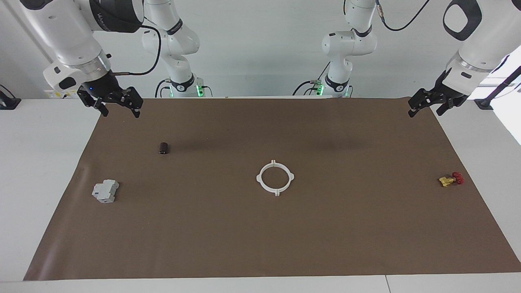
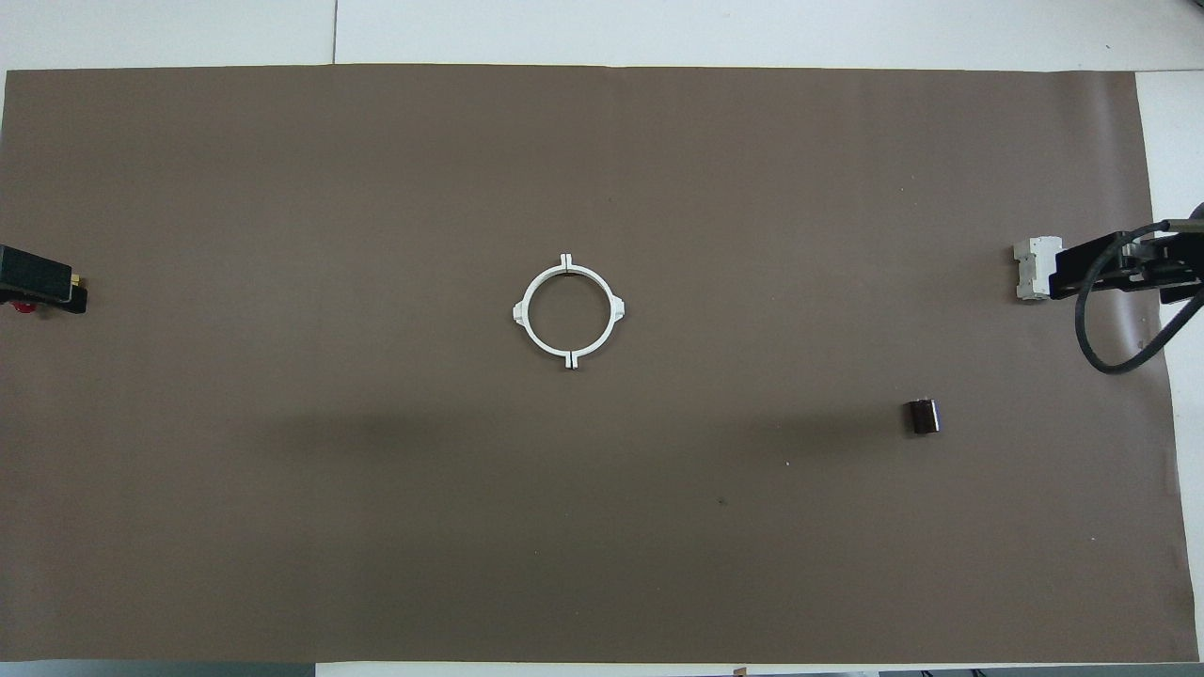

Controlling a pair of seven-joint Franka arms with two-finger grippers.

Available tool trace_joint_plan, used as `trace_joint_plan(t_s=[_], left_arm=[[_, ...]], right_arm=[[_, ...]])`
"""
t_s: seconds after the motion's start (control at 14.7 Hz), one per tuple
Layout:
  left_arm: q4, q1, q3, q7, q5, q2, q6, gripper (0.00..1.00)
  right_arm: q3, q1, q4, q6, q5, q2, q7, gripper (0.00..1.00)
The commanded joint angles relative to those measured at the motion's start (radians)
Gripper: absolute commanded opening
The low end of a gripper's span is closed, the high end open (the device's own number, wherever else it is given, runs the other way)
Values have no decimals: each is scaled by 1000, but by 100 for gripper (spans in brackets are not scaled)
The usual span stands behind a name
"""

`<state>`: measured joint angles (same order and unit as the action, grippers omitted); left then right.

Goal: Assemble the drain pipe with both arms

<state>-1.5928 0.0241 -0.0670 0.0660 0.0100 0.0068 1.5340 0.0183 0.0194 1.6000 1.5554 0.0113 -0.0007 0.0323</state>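
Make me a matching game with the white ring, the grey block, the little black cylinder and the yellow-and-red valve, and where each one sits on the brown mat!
Things:
1. white ring
2. grey block
3. black cylinder
4. yellow-and-red valve

Places:
A. at the left arm's end of the brown mat
B. middle of the mat
C. at the right arm's end, nearer to the robots than the other thing there
D. at the right arm's end, farther from the robots than the other thing there

Pairs: 1-B, 2-D, 3-C, 4-A
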Motion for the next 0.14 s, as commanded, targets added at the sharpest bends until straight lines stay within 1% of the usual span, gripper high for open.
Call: trace_joint_plan(t_s=[0.0, 0.07], left_arm=[[-32, 7, -2, 5, 10, -28, 5, 100], [-32, 5, -2, 9, 10, -28, 5, 100]], right_arm=[[-6, 11, 5, 9, -16, -7, -25, 100], [-6, 11, 5, 9, -16, -8, -25, 100]])
